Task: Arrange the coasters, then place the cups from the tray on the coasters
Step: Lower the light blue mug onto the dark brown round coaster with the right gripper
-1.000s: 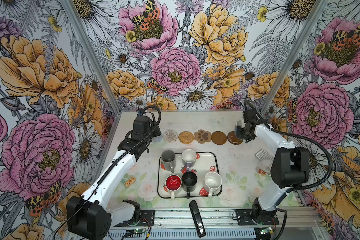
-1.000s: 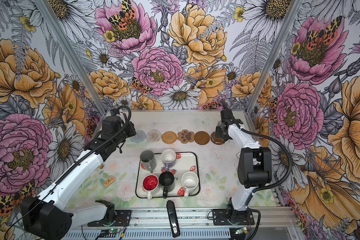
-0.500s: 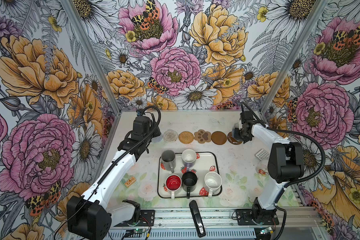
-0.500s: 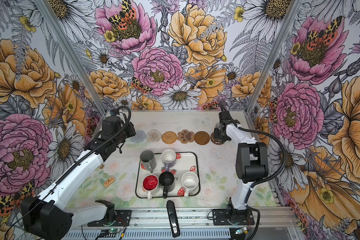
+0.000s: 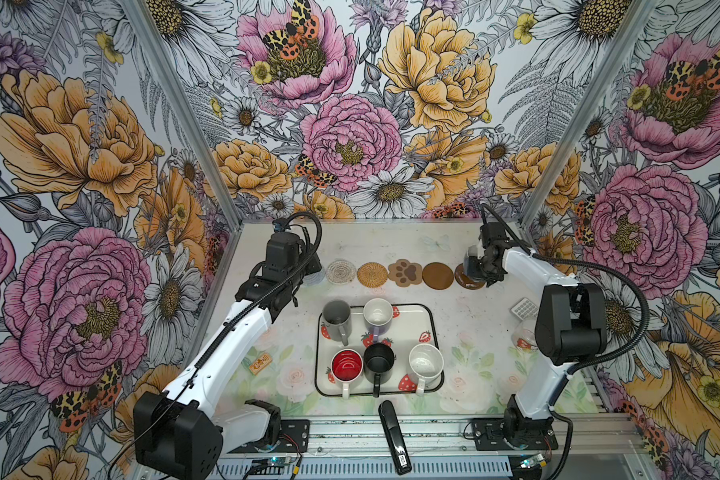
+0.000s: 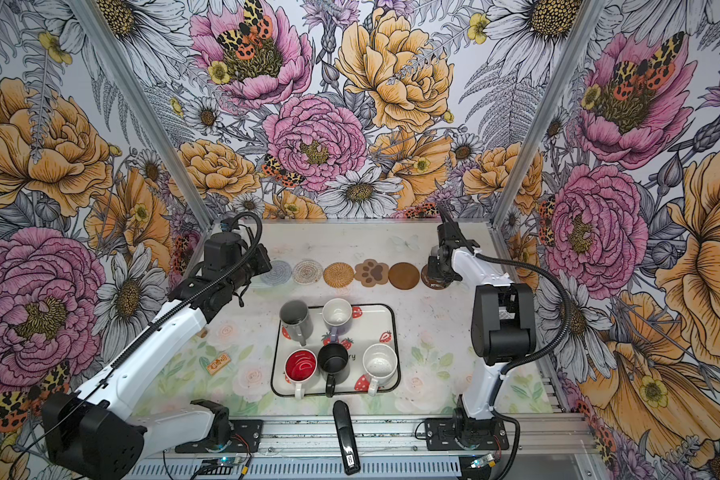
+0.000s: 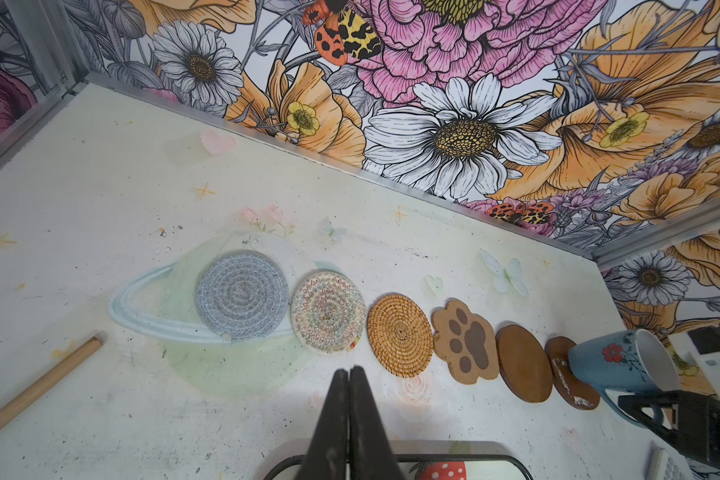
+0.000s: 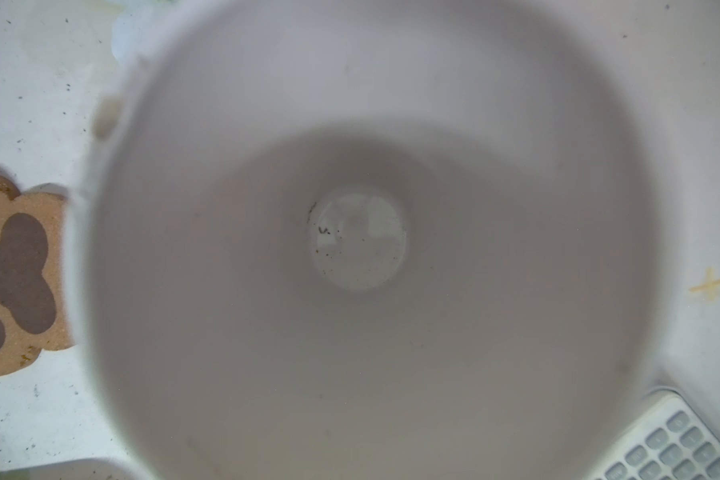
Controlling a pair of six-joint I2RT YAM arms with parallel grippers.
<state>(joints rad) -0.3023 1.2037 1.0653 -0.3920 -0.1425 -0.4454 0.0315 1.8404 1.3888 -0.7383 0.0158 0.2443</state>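
R elbow swings in; right gripper (image 5: 481, 270) clamps light blue cup (image 7: 616, 361), tilted over end brown disc (image 7: 570, 374), prob. setting down. Left gripper (image 7: 350, 382) closed, empty. 5 cups (image 5: 378, 358) wait on tray (image 5: 410, 320).

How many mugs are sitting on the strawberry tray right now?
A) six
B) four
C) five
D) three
C: the tray holds the grey mug, lavender mug, red-lined mug, black mug and white mug, while the right end effector grips the blue mug at the end brown disc.
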